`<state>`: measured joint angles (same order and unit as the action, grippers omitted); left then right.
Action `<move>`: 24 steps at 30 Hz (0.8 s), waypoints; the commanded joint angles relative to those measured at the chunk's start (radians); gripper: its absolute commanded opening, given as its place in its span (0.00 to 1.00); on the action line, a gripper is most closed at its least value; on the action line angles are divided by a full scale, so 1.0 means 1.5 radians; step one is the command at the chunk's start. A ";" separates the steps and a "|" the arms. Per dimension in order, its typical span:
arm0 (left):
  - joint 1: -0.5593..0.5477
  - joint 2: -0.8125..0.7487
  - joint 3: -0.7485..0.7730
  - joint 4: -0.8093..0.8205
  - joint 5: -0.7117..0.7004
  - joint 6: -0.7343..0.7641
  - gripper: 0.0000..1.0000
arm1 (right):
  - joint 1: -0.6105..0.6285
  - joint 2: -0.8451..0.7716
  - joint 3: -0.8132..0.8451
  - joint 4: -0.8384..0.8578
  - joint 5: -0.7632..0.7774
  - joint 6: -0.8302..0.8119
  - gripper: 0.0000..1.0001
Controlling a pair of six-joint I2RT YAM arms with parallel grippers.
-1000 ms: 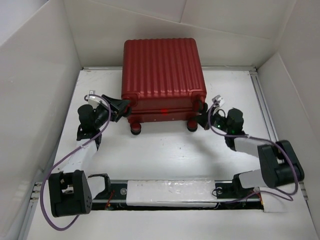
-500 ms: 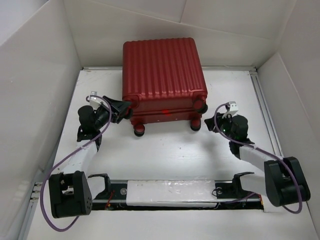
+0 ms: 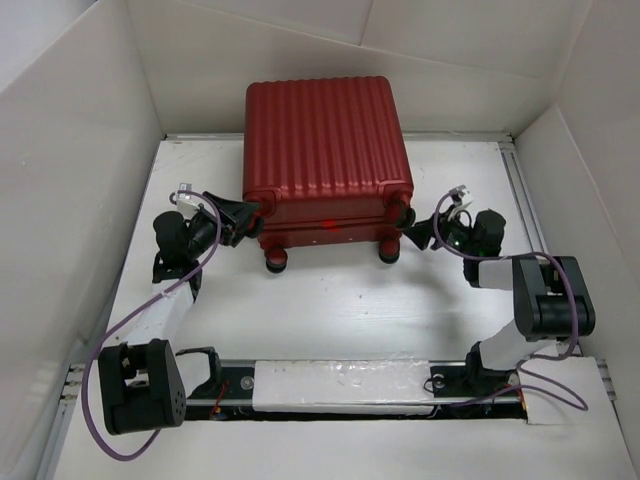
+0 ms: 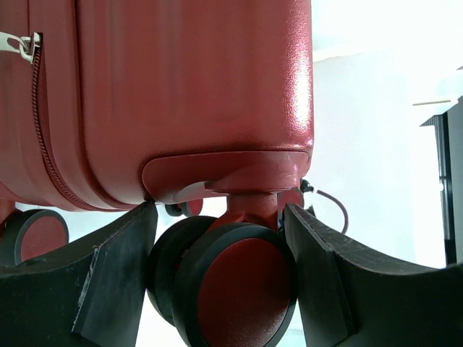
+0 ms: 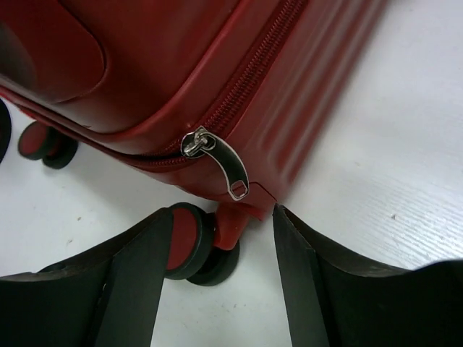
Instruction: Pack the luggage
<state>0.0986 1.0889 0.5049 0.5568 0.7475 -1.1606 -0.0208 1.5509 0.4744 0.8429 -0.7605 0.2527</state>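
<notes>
- The left gripper sits at the left of the top view, at the suitcase's lower left corner. In the left wrist view its fingers are spread wide around a corner wheel, one on each side, and both appear to touch the tyre.
- The suitcase lies closed and flat on the white table, in the upper middle of the top view. Its ribs and its length run from the bottom of the frame toward the top. Its wheeled end points down the frame, toward the arm bases.
- The right gripper is at the right, just beside the lower right corner. In the right wrist view its fingers stand well apart and hold nothing. The silver zipper pull hangs just above the gap, and a second wheel shows by the left-hand finger.
</notes>
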 commanded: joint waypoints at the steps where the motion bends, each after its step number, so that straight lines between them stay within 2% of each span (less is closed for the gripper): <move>1: 0.011 -0.017 0.019 0.130 0.021 -0.023 0.00 | -0.021 0.021 0.048 0.124 -0.112 -0.005 0.64; 3: -0.005 -0.017 0.025 0.130 0.021 -0.023 0.00 | -0.027 0.053 0.073 0.110 -0.129 -0.014 0.65; 7: -0.020 -0.011 0.025 0.130 0.021 -0.017 0.00 | -0.027 0.111 0.109 0.173 -0.183 0.028 0.64; 13: -0.020 -0.011 0.025 0.130 0.021 -0.017 0.00 | -0.027 0.174 0.116 0.317 -0.242 0.128 0.45; 14: -0.020 -0.011 0.025 0.130 0.021 -0.017 0.00 | -0.034 0.180 0.116 0.343 -0.250 0.144 0.39; 15: -0.020 -0.011 0.025 0.130 0.021 -0.017 0.00 | -0.034 0.186 0.110 0.368 -0.256 0.161 0.29; 20: -0.020 -0.011 0.025 0.130 0.021 -0.011 0.00 | -0.047 0.223 0.082 0.543 -0.256 0.267 0.00; 22: -0.020 -0.011 0.025 0.130 0.021 -0.011 0.00 | -0.054 0.232 0.062 0.626 -0.256 0.298 0.00; 24: -0.020 -0.011 0.025 0.130 0.021 -0.011 0.00 | -0.060 0.239 0.053 0.647 -0.250 0.323 0.00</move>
<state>0.0738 1.0985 0.5049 0.5713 0.7406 -1.1591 -0.1066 1.8866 0.5880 1.2907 -1.0950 0.6353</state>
